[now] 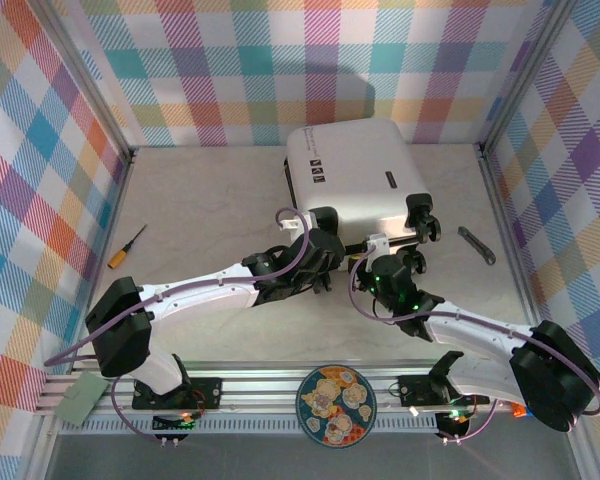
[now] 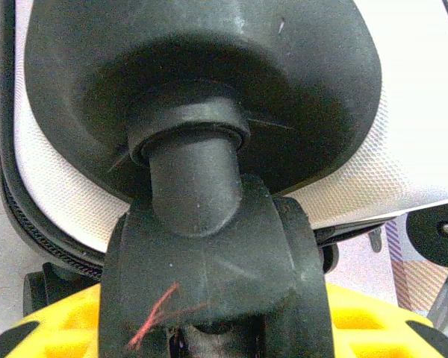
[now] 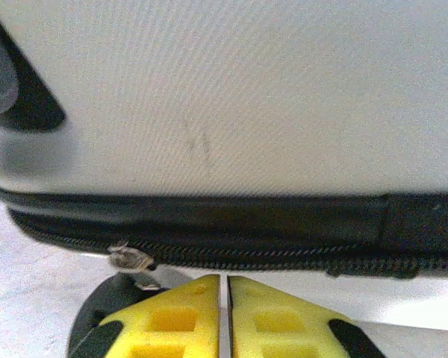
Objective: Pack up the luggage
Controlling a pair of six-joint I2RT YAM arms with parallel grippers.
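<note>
Pastel plaid walls (image 1: pixel 280 60) on three sides, pale marbled tabletop (image 1: pixel 200 200), aluminium rail (image 1: pixel 250 385) along near edge
</note>
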